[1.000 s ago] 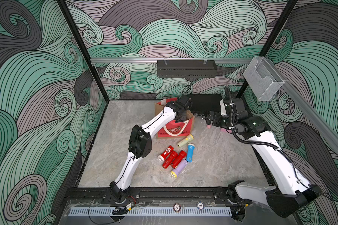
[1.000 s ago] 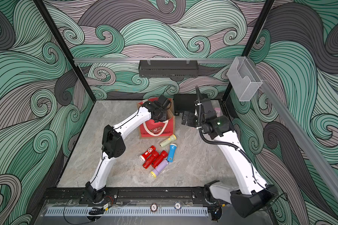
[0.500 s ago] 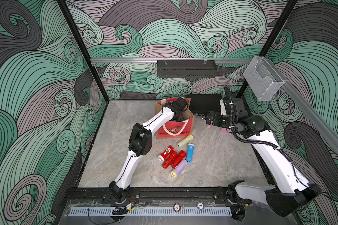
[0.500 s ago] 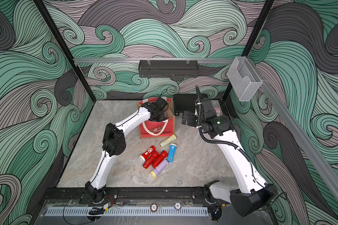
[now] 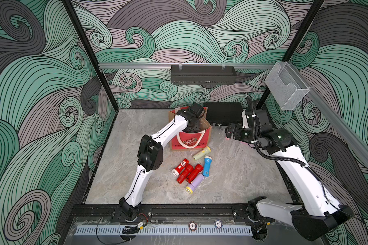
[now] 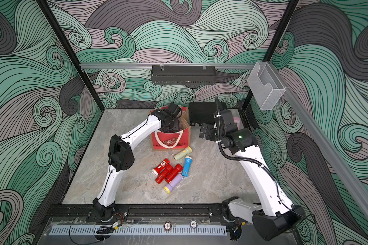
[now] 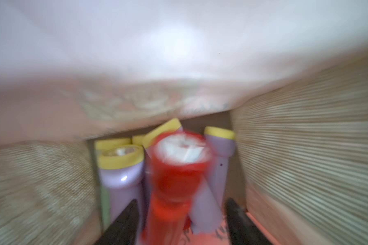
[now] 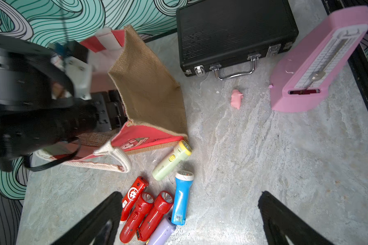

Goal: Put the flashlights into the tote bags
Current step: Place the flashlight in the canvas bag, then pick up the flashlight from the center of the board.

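Inside the coarse jute bag [image 7: 306,148], our left claw [image 7: 181,201] stands parted, clear of the glossy red torch [image 7: 179,180] between its jaws; our right claw [image 8: 190,193] gapes empty.

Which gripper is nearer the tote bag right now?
Left. The left gripper is down inside the bag, jaws open on either side of a red flashlight. The right gripper hovers outside the bag, toward the black case, touching nothing.
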Robot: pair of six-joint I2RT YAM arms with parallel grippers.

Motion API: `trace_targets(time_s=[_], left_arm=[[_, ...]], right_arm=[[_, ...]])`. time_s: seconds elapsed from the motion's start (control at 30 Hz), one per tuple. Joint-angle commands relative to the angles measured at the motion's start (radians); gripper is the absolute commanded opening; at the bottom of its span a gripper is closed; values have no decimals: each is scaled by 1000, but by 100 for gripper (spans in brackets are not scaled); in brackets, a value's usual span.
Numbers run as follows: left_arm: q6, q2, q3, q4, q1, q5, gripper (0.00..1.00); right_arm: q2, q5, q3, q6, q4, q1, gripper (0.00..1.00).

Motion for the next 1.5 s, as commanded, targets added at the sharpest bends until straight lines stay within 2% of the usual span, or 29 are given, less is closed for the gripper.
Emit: trace_targets(time_s=[0.0,0.1,0.23,0.33,0.43,0.67,0.77,0.93,1.2,1.47], left_arm=[[26,-117,47,6,5,15,86],[39,-183,39,-5,3,45,96],[48,-328,-63,41,0,134,97],[64,-487,-205,110,-9,186,98],[54,-645,-360,167,-7,236,99],[31,-946,-648,179,-9,331,99],[26,-1035,-739,165,-8,319,98],[12,-1121,-787,111,-4,306,99],[25,-1165,-747,-56,-1,285,99],[16,-1190,-776,-62,11,284,99]], right_arm=[[-29,15,-47,60,-78,2,100],[-38,12,-76,89,-116,26,100],[-40,28,-121,134,-131,77,99],[-28,32,-171,170,-123,134,99],[0,-16,-244,217,-88,176,100],[29,-66,-423,345,76,253,100],[59,-53,-468,359,162,275,100],[104,-25,-563,431,342,305,99],[118,6,-754,622,631,312,100],[188,-7,-745,603,725,317,100]])
